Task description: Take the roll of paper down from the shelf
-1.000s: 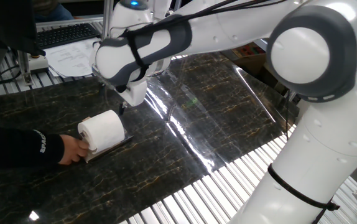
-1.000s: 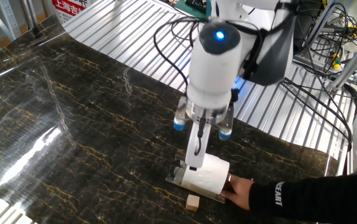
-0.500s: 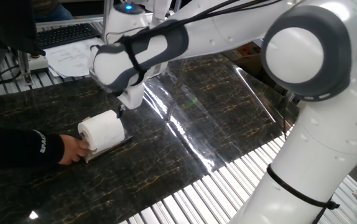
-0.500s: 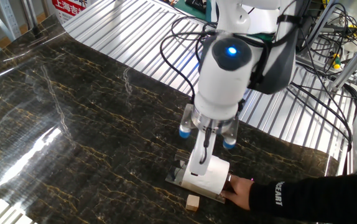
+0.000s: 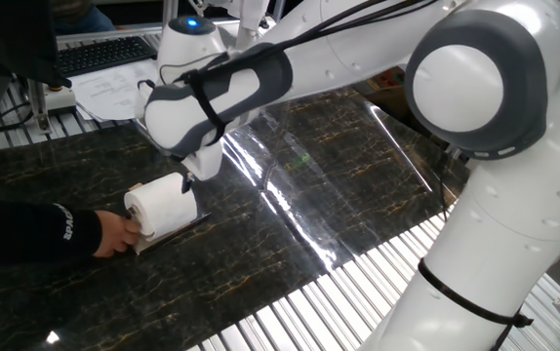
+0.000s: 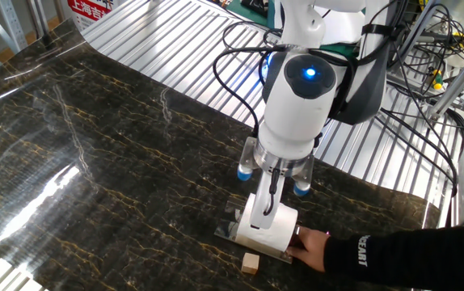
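Chiefly recorded: the roll of paper [image 5: 161,204], white, laid on its side with the hollow core facing outward, was found resting upon the shelf [image 5: 188,222], a thin silvery sheet raised slightly off the dark marbled table [image 5: 339,166]; the roll had not yet been taken down. The shelf was seen to be steadied at one end by a person's hand [image 5: 119,234], dark-sleeved, pressed against the sheet and touching the roll's end; the hold was judged to be there so that the light sheet would not slide or tip under the arm's contact. A small wooden cube [image 6: 250,263] was noted on the table just beside the shelf's near edge, apart from the roll. The gripper [image 6: 262,212] was placed directly above the roll, pointed downward, its tip at or against the upper curve of the paper; the fingers stood apart; the vertical approach was judged suited to a soft cylinder lying crosswise.
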You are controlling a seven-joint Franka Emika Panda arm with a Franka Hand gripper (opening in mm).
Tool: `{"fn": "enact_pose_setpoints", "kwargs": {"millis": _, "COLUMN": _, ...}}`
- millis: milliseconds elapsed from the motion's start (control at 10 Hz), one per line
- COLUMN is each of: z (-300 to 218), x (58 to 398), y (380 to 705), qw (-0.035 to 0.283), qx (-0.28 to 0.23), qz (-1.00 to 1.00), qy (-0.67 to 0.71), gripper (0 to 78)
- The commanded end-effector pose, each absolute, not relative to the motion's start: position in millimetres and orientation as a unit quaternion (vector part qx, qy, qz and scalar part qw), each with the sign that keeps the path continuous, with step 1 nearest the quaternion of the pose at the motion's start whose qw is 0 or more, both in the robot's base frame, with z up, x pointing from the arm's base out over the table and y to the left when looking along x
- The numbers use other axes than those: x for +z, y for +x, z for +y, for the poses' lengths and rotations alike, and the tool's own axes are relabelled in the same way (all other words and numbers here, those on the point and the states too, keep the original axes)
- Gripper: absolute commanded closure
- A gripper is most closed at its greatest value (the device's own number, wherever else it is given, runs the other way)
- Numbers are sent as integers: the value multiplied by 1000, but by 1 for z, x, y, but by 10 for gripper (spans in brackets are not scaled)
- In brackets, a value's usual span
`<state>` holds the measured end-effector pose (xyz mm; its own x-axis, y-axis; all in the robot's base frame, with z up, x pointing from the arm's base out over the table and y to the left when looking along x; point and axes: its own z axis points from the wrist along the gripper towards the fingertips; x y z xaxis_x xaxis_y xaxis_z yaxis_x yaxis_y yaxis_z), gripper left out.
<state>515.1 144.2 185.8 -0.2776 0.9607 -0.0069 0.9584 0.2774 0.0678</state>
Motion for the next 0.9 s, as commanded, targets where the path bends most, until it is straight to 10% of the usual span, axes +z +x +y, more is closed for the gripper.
{"fn": "enact_pose_setpoints", "kwargs": {"millis": 100, "z": 147, "x": 174, "y": 501, "qw": 22, "qx": 25, "qz": 795, "qy": 606, "gripper": 1}}
{"fn": "enact_pose_setpoints", "kwargs": {"millis": 900, "z": 151, "x": 157, "y": 499, "qw": 29, "qx": 28, "qz": 794, "qy": 606, "gripper": 1}}
